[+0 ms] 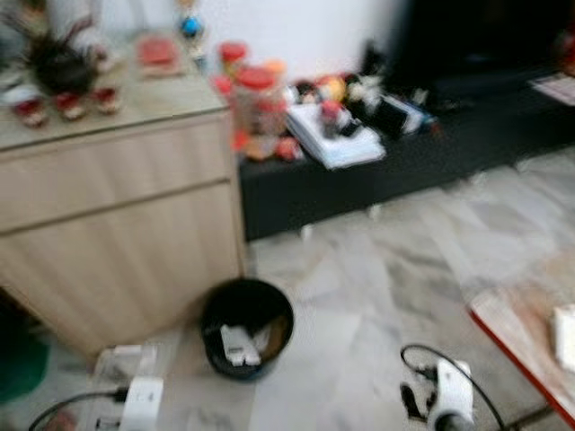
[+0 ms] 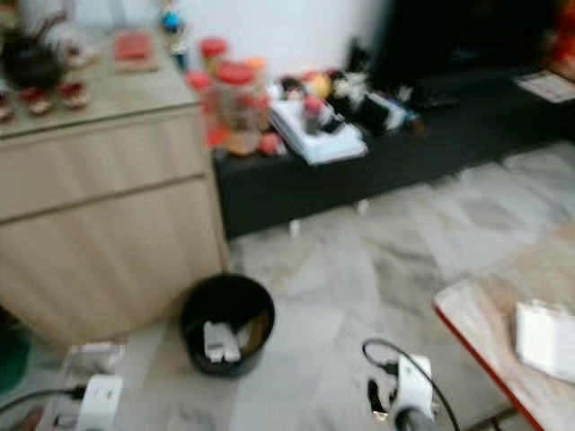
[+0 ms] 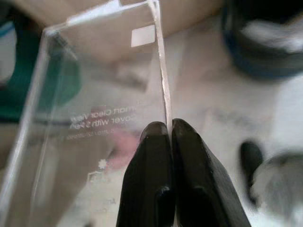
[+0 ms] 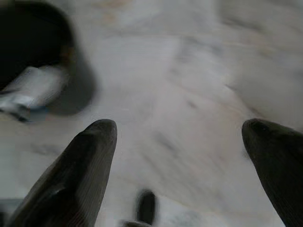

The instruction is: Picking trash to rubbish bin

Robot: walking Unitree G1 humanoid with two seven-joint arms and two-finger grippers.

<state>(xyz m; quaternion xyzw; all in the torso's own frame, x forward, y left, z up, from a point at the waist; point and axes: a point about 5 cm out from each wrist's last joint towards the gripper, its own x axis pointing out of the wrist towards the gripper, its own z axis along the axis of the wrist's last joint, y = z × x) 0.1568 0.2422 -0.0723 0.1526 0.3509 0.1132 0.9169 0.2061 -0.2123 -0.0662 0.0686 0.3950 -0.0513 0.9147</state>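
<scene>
One thin edge is all the left gripper pinches of the clear plastic box, so it could twist free short of the black bin ahead, while the right gripper hangs spread and empty.

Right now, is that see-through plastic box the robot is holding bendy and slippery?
Probably a bit of both. The clear plastic box looks thin-walled and hollow, so likely light and a little bendy. Its glossy surface could slip, since the left gripper pinches only one edge. It should drop easily into the black bin.
</scene>
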